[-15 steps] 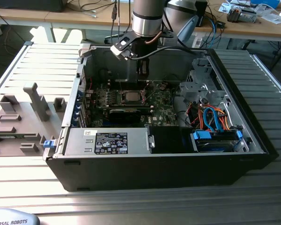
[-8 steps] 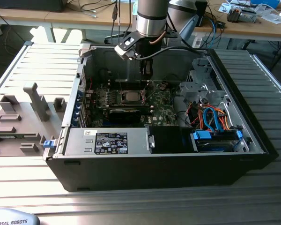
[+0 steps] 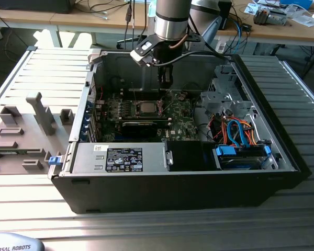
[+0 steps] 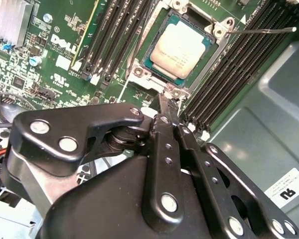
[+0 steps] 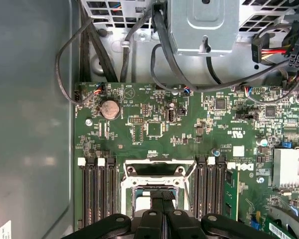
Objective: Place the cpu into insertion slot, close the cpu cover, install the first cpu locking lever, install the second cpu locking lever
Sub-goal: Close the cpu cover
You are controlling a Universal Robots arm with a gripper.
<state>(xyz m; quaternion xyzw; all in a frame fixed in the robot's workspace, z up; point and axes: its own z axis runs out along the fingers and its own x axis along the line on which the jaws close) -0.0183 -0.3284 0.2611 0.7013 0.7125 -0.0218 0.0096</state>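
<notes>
The cpu [image 3: 145, 108] [image 4: 179, 47] lies flat in the insertion slot [image 4: 139, 72] [image 5: 154, 177] on the green board, dull silver top showing. The cpu cover [image 4: 213, 50], a silvery frame, stands open at the socket's side. A thin metal locking lever [image 4: 261, 30] sticks out from one socket corner, over the memory slots. My gripper [image 3: 166, 83] [image 4: 168, 102] [image 5: 163, 199] is shut, with nothing seen between its black fingers. Its tips hang just beside the socket's edge, on the far side of the chip in the exterior view.
Black memory slots [image 5: 97, 191] flank the socket. A long black card [image 3: 141, 125] lies in front of it, with a drive cage [image 3: 225, 94] and coloured cables [image 3: 240, 133] on the exterior view's right. The case walls [image 3: 89, 104] close in. A grey fixture [image 3: 36, 115] stands outside.
</notes>
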